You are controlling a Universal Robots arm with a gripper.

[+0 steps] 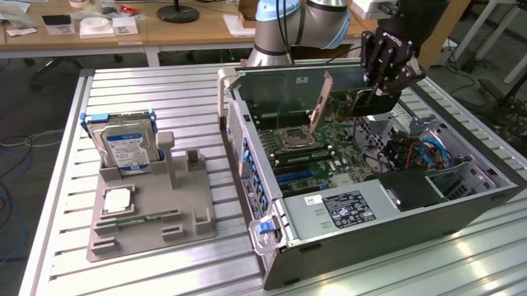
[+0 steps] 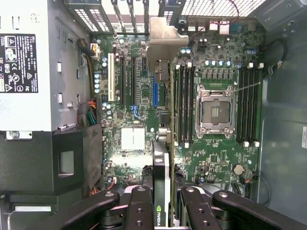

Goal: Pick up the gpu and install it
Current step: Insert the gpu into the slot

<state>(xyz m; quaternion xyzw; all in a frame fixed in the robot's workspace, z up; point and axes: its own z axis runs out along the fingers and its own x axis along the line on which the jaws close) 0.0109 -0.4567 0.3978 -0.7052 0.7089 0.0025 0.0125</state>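
My gripper (image 1: 381,91) is shut on the gpu (image 1: 350,103), a thin dark card that hangs upright over the open computer case (image 1: 247,139), above the motherboard (image 1: 317,145). Its silver bracket (image 1: 321,102) points toward the case's rear wall. The wrist view looks down the gpu (image 2: 166,158) edge-on, with the bracket (image 2: 165,40) at its far end, above the expansion slots (image 2: 129,81). The black fingers (image 2: 139,208) of my gripper (image 2: 167,213) press on both faces of the card. The card is lifted clear of the motherboard (image 2: 211,158).
A grey fixture (image 1: 148,213) on the slatted table at the exterior view's left holds a silver hard drive (image 1: 123,145), a processor (image 1: 115,198) and a green memory stick (image 1: 144,217). Inside the case are the power supply (image 1: 342,209), the empty processor socket (image 2: 215,109) and cables (image 1: 420,151).
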